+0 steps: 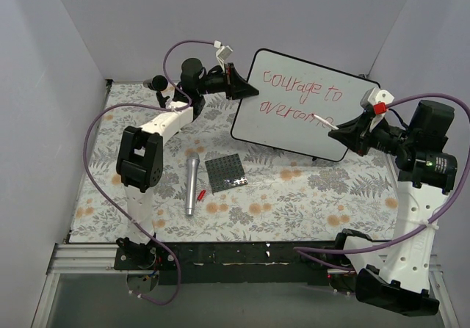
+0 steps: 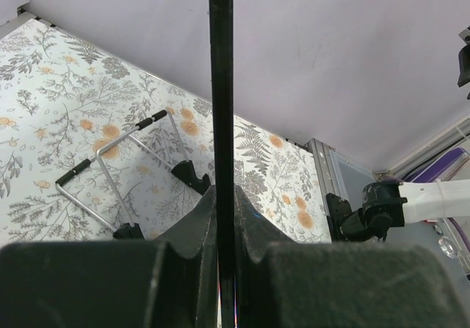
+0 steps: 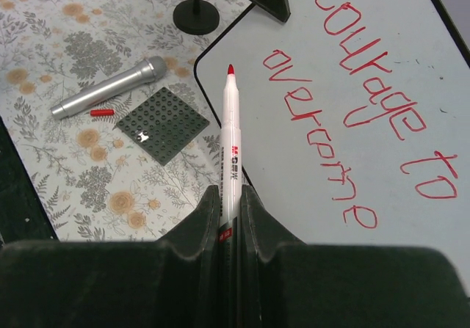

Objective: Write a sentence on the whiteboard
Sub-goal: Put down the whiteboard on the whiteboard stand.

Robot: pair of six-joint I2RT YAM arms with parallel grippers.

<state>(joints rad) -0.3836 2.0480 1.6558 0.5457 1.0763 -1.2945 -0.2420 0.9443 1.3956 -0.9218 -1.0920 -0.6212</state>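
Right claw (image 3: pixel 229 193) tight on marker (image 3: pixel 230 130), left claw (image 2: pixel 222 194) tight on whiteboard (image 1: pixel 286 133); sentence (image 3: pixel 378 104) "courage to overcome"

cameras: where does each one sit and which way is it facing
Top external: high behind the arm bases, looking down at the table and whiteboard; the left arm and right arm show.
Left wrist: on the left arm, looking along the left claw, shut on the whiteboard's edge, toward the wire stand and wall.
Right wrist: on the right arm, looking down past the right claw and its marker at the sentence.
Shared: top external and right wrist both show the sentence, microphone and perforated plate.
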